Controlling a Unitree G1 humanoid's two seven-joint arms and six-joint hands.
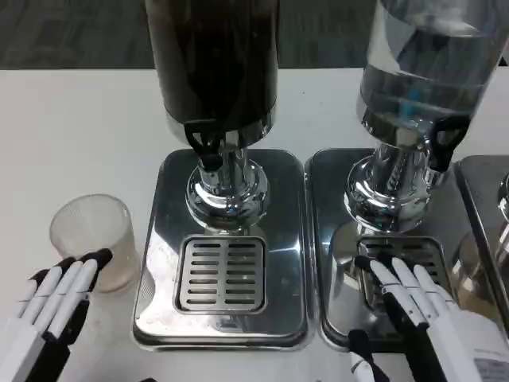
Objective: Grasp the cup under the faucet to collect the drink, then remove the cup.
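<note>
Beside the left robot hand (56,306) stands a clear, ribbed cup (94,239).

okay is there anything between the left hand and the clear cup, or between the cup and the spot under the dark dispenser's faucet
Nothing visible stands in either path. The left hand lies right beside the cup, its fingertips at the cup's lower side. The drip grate under the black faucet of the dark dispenser is bare, with only white table between.

Bright even overhead light, sharp focus; glare on the steel bases (163,263), soft short shadows, no blur
</note>
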